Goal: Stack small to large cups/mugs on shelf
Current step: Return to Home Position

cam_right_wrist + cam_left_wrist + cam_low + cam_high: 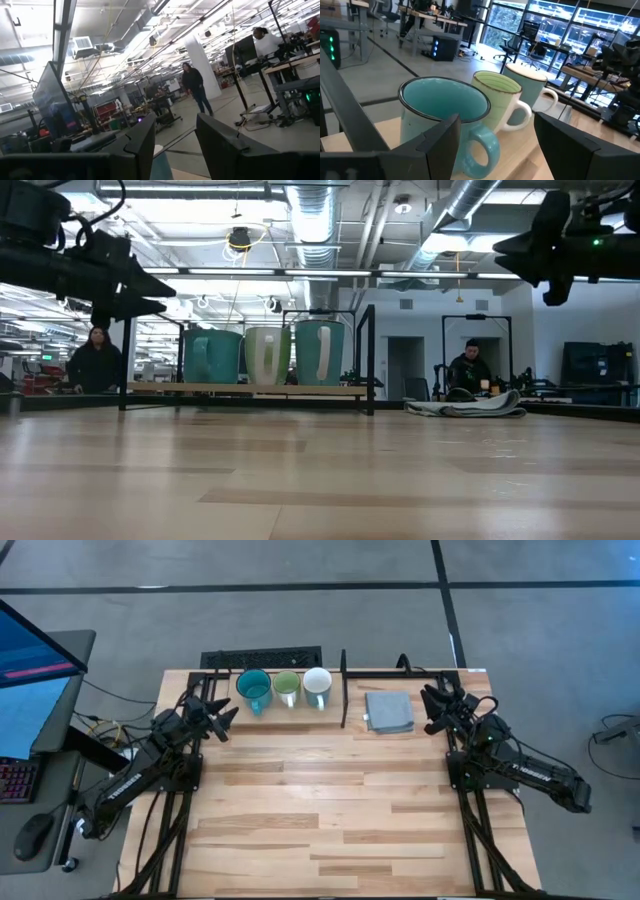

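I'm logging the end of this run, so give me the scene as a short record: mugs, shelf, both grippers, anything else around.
mugs: teal blue mug, green mug, white mug
arrangement: upright, side by side in a row, not nested
support: shelf
left gripper: open, empty, near the teal blue mug
right gripper: open, empty, beside the grey cloth

no readable text, labels, numbers (on the mugs)

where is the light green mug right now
In the high view, the light green handled mug stands mid-row on the raised light-wood shelf, far left of the table, between the teal blue mug and the small white mug.
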Action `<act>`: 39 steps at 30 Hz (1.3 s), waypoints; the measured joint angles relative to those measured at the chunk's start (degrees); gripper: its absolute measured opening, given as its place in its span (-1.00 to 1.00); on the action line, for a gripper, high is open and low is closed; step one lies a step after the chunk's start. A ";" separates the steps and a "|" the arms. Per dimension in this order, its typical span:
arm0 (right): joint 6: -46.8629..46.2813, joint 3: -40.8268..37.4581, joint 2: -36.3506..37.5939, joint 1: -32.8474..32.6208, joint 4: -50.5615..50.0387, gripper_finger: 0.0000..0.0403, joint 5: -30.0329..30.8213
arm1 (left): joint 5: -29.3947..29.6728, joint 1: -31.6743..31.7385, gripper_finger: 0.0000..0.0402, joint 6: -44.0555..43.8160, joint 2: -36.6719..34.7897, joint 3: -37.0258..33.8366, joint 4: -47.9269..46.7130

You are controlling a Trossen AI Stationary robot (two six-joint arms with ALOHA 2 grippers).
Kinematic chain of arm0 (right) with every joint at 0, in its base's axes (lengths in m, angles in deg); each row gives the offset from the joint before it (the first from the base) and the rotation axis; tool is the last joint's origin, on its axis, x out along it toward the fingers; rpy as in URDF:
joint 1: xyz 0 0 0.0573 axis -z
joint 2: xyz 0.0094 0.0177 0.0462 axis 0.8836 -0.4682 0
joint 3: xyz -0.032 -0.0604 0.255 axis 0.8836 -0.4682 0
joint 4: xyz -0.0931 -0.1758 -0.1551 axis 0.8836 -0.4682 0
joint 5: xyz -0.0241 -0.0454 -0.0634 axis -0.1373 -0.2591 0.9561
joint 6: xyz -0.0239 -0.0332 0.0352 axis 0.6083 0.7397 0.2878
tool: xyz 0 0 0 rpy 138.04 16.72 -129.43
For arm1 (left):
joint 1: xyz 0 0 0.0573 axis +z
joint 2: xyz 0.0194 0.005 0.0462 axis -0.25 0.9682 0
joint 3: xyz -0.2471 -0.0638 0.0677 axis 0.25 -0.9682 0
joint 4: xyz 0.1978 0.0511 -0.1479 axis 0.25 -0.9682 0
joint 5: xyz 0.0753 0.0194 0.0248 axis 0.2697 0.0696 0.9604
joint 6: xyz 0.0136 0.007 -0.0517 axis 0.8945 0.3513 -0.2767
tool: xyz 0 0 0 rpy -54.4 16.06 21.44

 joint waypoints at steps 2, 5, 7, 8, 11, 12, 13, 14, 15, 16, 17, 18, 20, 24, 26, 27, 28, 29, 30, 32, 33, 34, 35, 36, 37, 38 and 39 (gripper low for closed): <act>-0.09 0.00 0.00 0.00 -0.20 -0.17 -0.02 | 0.15 -0.01 0.23 -0.02 0.07 -0.05 0.06; -0.10 0.00 0.00 0.00 -0.27 -0.17 -0.04 | 0.45 -0.01 0.23 -0.02 0.16 -0.05 0.01; 0.13 0.00 0.01 0.00 -0.57 -0.17 -0.04 | 0.47 -0.01 0.23 -0.02 0.25 -0.05 -0.03; 0.26 0.00 0.02 0.00 -0.91 -0.17 -0.04 | 0.47 -0.01 0.23 -0.02 0.25 -0.05 -0.08; 0.46 0.00 0.00 0.00 -2.05 -0.17 0.09 | 0.47 -0.01 0.23 -0.03 0.25 -0.07 -0.24; 0.46 0.00 0.00 0.00 -2.47 -0.17 0.21 | 0.47 -0.01 0.23 -0.04 0.25 -0.07 -0.26; 0.46 0.00 0.00 0.00 -2.81 -0.17 0.38 | 0.47 -0.01 0.23 -0.04 0.25 -0.09 -0.28; 0.48 0.00 0.00 0.00 -3.08 -0.17 0.46 | 0.45 -0.01 0.23 0.21 0.27 -0.09 -0.32; 0.48 0.00 0.00 0.00 -3.33 -0.17 0.48 | 0.39 -0.01 0.23 0.83 0.29 -0.09 -0.37; 0.47 0.00 0.00 0.00 -3.82 -0.17 0.53 | 0.18 -0.01 0.23 1.53 0.35 -0.09 -0.42; 0.46 0.00 0.00 0.00 -4.44 -0.17 0.73 | -0.06 -0.01 0.23 1.96 0.36 -0.09 -0.45; 0.46 0.00 0.00 0.00 -5.03 -0.17 1.04 | -0.41 0.01 0.23 2.07 0.38 -0.09 -0.40; 0.46 0.00 0.00 0.00 -6.27 -0.17 1.21 | -1.20 0.06 0.23 1.75 0.38 -0.09 -0.28; 0.29 0.00 0.00 0.00 -9.23 -0.17 1.36 | -1.86 0.06 0.23 1.53 0.38 -0.12 -0.23; 0.27 0.00 0.00 0.00 -11.02 -0.17 1.36 | -2.01 0.06 0.23 1.49 0.38 -0.12 -0.20; 0.25 0.00 0.00 0.00 -11.99 -0.17 1.36 | -2.05 0.06 0.23 1.49 0.38 -0.13 -0.19; 0.15 0.00 0.00 0.00 -13.02 -0.17 1.36 | -2.10 0.06 0.23 1.46 0.38 -0.14 -0.19; -0.04 0.00 0.00 0.00 -13.97 -0.17 1.36 | -2.18 0.06 0.23 1.39 0.38 -0.14 -0.18; -0.15 0.00 0.00 0.00 -14.85 -0.17 1.36 | -2.29 0.06 0.23 1.04 0.38 -0.14 -0.14; -0.19 0.00 0.00 0.00 -17.21 -0.17 1.36 | -2.48 0.02 0.23 0.48 0.38 -0.14 -0.10; -0.60 0.00 -0.01 0.00 -18.38 -0.17 1.36 | -2.52 0.05 0.23 0.50 0.38 -0.14 -0.10; -1.20 0.00 0.00 0.00 -19.43 -0.17 1.36 | -2.54 0.04 0.23 0.50 0.38 -0.14 -0.10; -1.52 0.00 0.00 0.00 -20.33 -0.17 1.36 | -2.54 0.04 0.23 0.53 0.38 -0.14 -0.10; -1.64 0.00 0.00 0.00 -21.27 -0.17 1.33 | -2.54 0.04 0.23 0.52 0.38 -0.14 -0.10; -1.66 0.00 0.00 0.00 -22.17 -0.17 1.35 | -2.54 0.04 0.23 0.50 0.38 -0.14 -0.10; -1.68 0.00 -0.01 0.00 -22.92 -0.17 1.36 | -2.54 0.04 0.23 0.48 0.38 -0.14 -0.10; -1.68 0.00 -0.01 0.00 -23.56 -0.17 1.35 | -2.54 0.04 0.23 0.48 0.38 -0.14 -0.10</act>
